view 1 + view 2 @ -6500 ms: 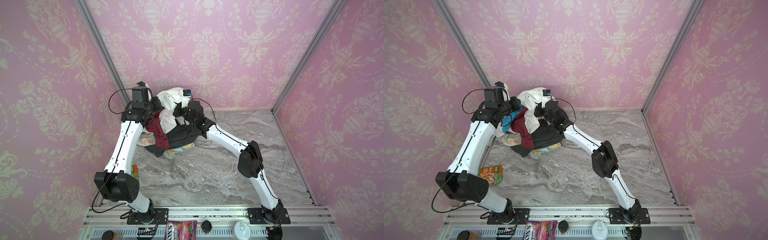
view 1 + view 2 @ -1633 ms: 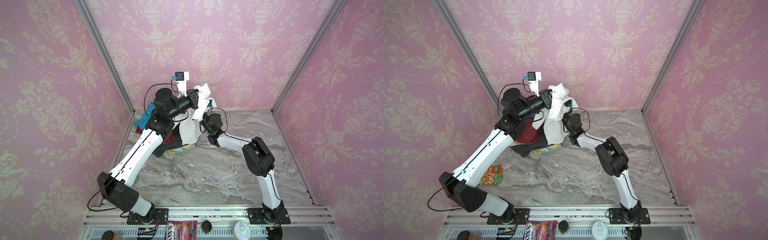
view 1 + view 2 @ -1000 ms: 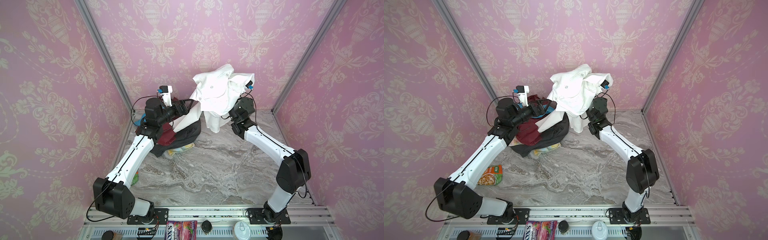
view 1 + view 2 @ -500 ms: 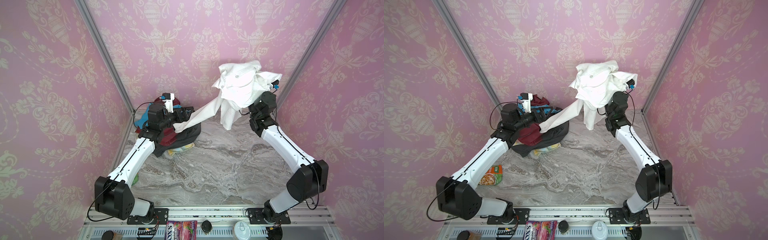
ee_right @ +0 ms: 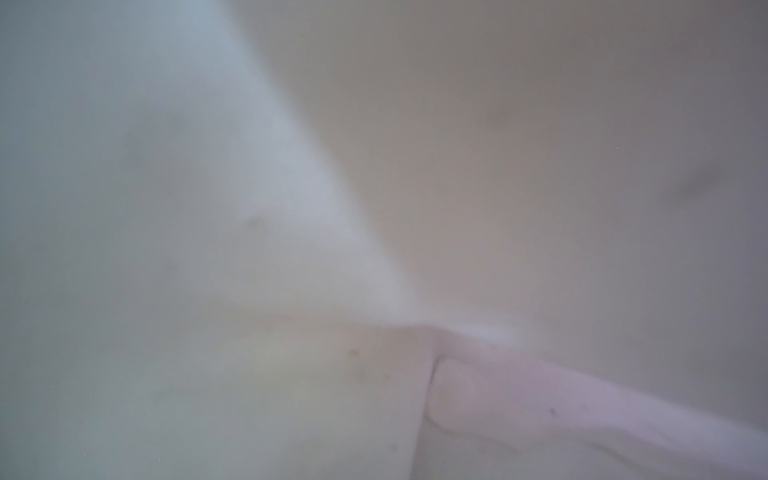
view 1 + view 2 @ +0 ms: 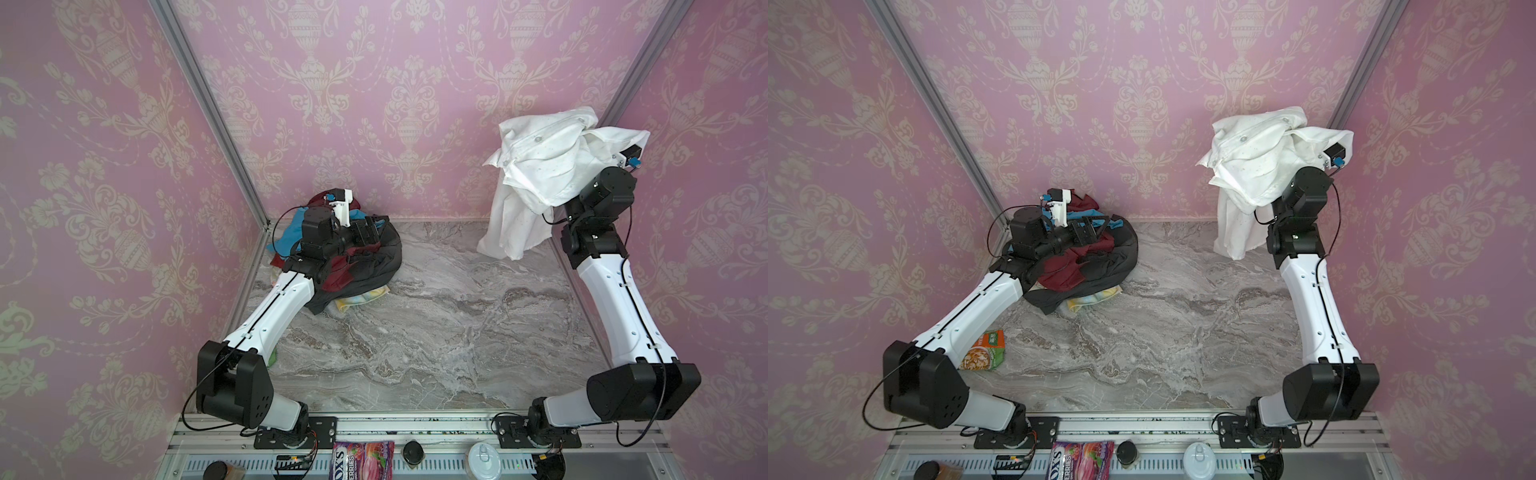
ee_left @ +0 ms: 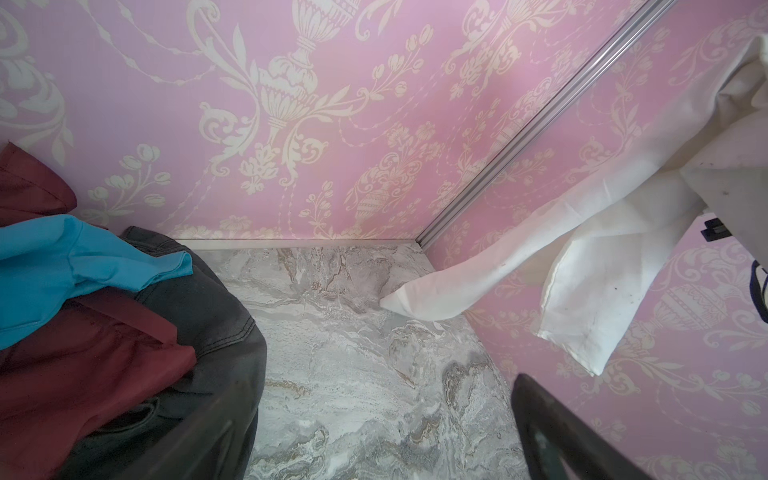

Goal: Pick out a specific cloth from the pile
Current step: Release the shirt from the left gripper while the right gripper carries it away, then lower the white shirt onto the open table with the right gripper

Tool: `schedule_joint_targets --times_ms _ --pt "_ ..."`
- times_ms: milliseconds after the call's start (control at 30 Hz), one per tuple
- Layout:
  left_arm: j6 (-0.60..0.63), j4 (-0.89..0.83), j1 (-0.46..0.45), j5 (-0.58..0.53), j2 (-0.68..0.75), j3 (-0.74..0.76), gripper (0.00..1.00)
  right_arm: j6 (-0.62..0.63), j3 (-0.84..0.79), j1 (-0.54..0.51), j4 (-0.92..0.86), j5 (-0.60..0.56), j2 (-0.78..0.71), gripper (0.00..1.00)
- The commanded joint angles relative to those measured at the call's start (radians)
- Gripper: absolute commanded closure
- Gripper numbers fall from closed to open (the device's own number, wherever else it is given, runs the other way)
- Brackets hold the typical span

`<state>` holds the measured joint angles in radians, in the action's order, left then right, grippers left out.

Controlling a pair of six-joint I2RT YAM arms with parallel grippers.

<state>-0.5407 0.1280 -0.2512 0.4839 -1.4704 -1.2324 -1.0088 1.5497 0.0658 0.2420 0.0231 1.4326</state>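
The cloth [image 6: 540,166] [image 6: 1254,158], a white button-up shirt, hangs in the air at the back right corner, draped over the end of my right arm. Its lower hem dangles just above the marble floor [image 6: 436,332]. My right gripper is hidden under the cloth, shut on it; white fabric [image 5: 249,208] fills the right wrist view. The pile [image 6: 361,270] [image 6: 1096,266] of blue, maroon, dark grey and yellow garments lies at the back left. My left gripper [image 6: 365,232] [image 6: 1088,230] [image 7: 382,440] hovers open over the pile, holding nothing. In the left wrist view the cloth [image 7: 602,257] hangs clear of the pile [image 7: 104,332].
Pink patterned walls close in the left, back and right, with metal corner posts [image 6: 208,112]. A snack packet [image 6: 984,351] lies on the floor beside the left arm. A candy bag [image 6: 363,459] and a can [image 6: 482,457] sit on the front rail.
My right arm has carried the cloth further right towards the corner. The sleeve that stretched back to the pile has come free and now hangs loose. The left gripper has opened wide over the pile.
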Motion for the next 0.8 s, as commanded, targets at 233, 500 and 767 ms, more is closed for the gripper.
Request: schedule_joint_targets --times_ms 233,500,767 --pt "-0.007 -0.009 -0.022 0.009 -0.008 0.014 0.01 0.257 -0.260 0.096 -0.165 0.032 -0.087 1.00" --pt "0.013 -0.048 -0.038 0.005 -0.013 -0.005 0.02 0.263 -0.413 0.109 -0.154 0.033 -0.079 1.00" --pt "0.020 -0.054 -0.041 -0.008 -0.003 -0.008 0.02 0.235 -0.338 0.029 -0.157 0.055 -0.025 1.00"
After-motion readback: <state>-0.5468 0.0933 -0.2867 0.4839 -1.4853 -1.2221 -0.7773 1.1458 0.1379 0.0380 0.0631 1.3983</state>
